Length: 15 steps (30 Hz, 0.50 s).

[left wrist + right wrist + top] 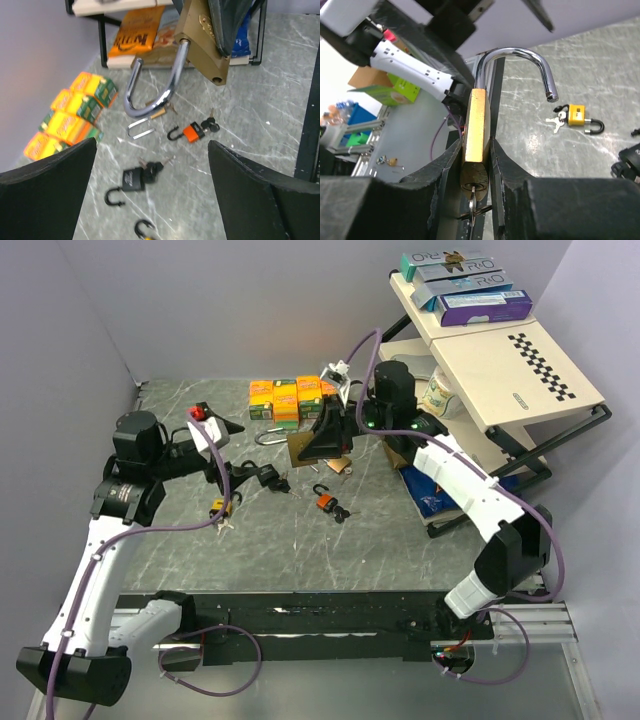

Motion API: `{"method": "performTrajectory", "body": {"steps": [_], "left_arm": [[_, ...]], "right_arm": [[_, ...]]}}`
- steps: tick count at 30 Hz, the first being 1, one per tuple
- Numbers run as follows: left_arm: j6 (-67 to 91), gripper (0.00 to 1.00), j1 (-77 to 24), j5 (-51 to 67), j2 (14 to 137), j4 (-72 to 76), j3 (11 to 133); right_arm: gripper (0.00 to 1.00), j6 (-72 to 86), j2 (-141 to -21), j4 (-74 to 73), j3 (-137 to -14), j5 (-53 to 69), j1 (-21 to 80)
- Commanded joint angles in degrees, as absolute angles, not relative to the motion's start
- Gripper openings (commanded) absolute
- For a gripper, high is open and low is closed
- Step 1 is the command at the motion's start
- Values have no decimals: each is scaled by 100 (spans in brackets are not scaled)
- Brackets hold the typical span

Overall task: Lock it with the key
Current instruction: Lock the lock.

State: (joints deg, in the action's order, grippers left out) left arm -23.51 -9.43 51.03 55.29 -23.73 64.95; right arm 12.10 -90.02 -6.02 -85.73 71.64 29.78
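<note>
My right gripper (322, 440) is shut on a big brass padlock (300, 448) and holds it above the table. In the right wrist view the padlock body (477, 120) is clamped between my fingers (447, 170). Its steel shackle (520, 55) stands open, and a key (472, 202) sits in the keyhole at the bottom. My left gripper (225, 448) is open and empty, left of the padlock. In the left wrist view the brass padlock (205, 45) hangs ahead of my open left gripper (152, 145), with its shackle (157, 92) swung out.
Small open padlocks with keys lie on the table: black (268, 477), orange (325, 502) and yellow (218, 508). Orange boxes (285, 398) stand at the back. A tilted shelf rack (500, 360) with boxes stands at the right, with a blue bag (430, 495) below it.
</note>
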Motion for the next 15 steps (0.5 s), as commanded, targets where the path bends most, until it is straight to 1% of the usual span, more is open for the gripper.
{"method": "performTrajectory", "body": {"steps": [1, 4, 5, 7, 8, 10, 11, 13, 14, 15], "left_arm": [[-2672, 96, -1081, 5634, 5458, -1741, 6688], [-2882, 90, -1405, 5476, 5563, -1818, 6758], [-2996, 83, -1589, 5467, 5607, -1950, 6794], [-3243, 76, -1731, 5484, 5738, -2214, 6925], [-3217, 67, -1818, 5510, 5748, -2197, 6943], [-3059, 57, -1872, 5659, 5783, -2162, 6978], [-3015, 49, -1916, 5695, 5801, -2223, 6996], [-2822, 38, -1916, 5818, 5923, -2390, 7127], [-2778, 25, -1925, 5975, 5976, -2643, 7206], [-2664, 20, -1925, 6072, 6037, -2759, 7372]], "right_arm": [[0, 896, -8403, -396, -8578, 7453, 3059], [0, 940, -8306, -360, -8543, 7471, 3094], [0, 940, -8297, -352, -8543, 7471, 3102], [0, 853, -8227, -413, -8534, 7418, 3129], [0, 809, -8200, -448, -8525, 7401, 3146], [0, 686, -8122, -483, -8517, 7348, 3146], [0, 659, -8086, -483, -8499, 7295, 3138], [0, 528, -7981, -475, -8464, 7225, 3146], [0, 432, -7946, -457, -8455, 7172, 3146], [0, 387, -7876, -448, -8420, 7146, 3155]]}}
